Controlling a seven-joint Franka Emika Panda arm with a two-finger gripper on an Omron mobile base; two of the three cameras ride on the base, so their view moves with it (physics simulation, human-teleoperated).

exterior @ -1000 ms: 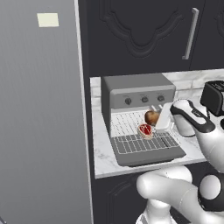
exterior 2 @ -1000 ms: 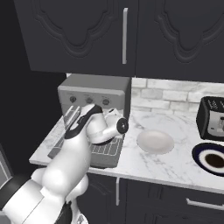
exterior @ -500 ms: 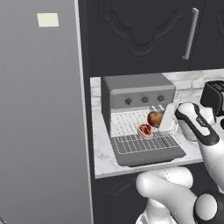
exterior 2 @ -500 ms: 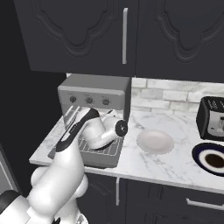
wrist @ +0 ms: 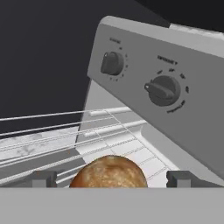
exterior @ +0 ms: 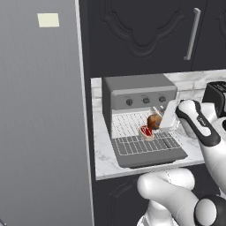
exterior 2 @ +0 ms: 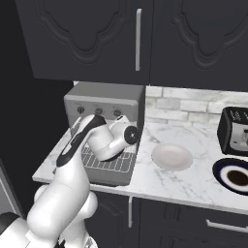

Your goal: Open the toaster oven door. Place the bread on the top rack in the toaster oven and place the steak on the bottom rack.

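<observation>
Gripper (wrist: 111,179) was open around the bread (wrist: 109,172) — bun sat between the fingertips, just in front of the toaster oven (exterior: 139,95) mouth, above the steak (exterior: 146,130) on the bottom rack (exterior: 145,143). Door (exterior: 150,155) was down flat. Best move: keep level, back the open gripper away from the bread. Versus 0.5 s earlier, the arm had hardly moved — bread barely shifted.
</observation>
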